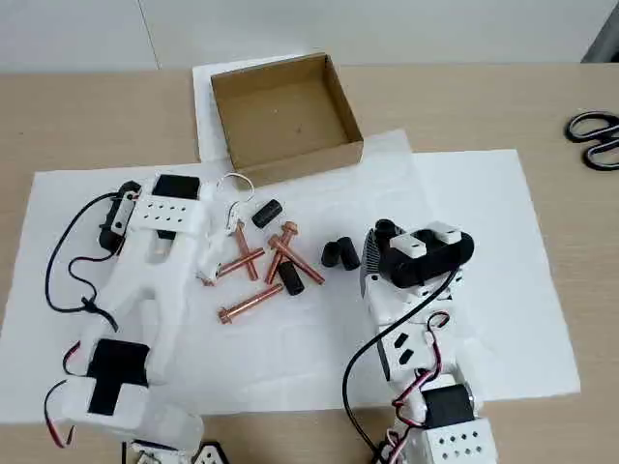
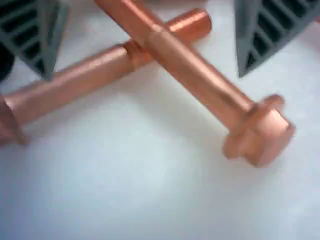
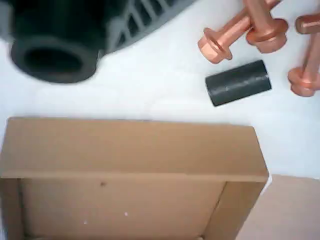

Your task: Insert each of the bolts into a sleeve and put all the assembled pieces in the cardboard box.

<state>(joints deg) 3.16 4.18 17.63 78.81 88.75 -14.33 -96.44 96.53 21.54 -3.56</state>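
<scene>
Several copper bolts (image 1: 253, 302) and black sleeves (image 1: 339, 253) lie on white paper in front of the empty cardboard box (image 1: 290, 162). My left gripper (image 1: 215, 257) stands open low over two crossed bolts (image 2: 200, 85), its grey fingers (image 2: 35, 35) apart on either side of them. To the right of the pile, my right gripper (image 1: 379, 242) is shut on a black sleeve (image 3: 50, 50), which sits against its grey finger (image 3: 135, 25). Another sleeve (image 3: 238, 83) lies beside bolt heads (image 3: 215, 45), close to the box wall (image 3: 130, 145).
Scissors (image 1: 594, 140) lie at the table's far right edge. A small cable loop sticks out from the left arm's gripper, just in front of the box. White paper (image 1: 484, 242) covers the middle of the wooden table.
</scene>
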